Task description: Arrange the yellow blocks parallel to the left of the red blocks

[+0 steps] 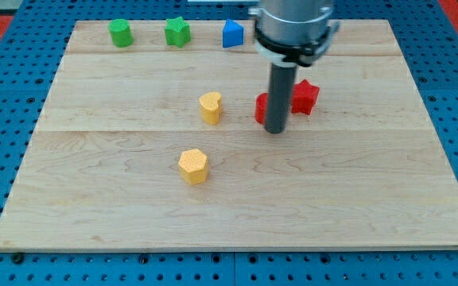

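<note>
No pincer fitted; my tip (275,131) stands on the counter (356,199), against the partly hidden red block (261,107). The red star block (305,96) lies just right. The yellow heart block (210,107) sits left; the yellow hexagon block (192,166) lower left. Judged light, rigid, free-sliding: push on flat faces.

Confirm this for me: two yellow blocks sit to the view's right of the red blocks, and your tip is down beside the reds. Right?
Not quite. In the camera view the yellow heart block and yellow hexagon block lie to the view's left of the red blocks, not the right. My tip is indeed down beside the reds.
</note>
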Available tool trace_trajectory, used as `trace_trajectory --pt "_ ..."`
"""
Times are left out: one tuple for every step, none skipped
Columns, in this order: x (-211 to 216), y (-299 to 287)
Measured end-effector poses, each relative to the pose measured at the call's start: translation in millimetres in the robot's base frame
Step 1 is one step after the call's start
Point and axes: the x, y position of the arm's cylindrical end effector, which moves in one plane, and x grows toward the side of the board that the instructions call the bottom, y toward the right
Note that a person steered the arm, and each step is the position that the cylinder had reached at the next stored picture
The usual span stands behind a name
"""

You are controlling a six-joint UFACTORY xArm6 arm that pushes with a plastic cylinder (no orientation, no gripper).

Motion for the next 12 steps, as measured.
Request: trace_trajectory --pt "-23 -20" --pt "-23 -16" --pt "-6 -54" --pt "-10 -108" --pt "-31 -117" --pt "-39 -112" --pt "7 -89" --pt "99 -16" --pt "119 -82" --pt "52 -93" --pt "33 -160" --pt "0 -159"
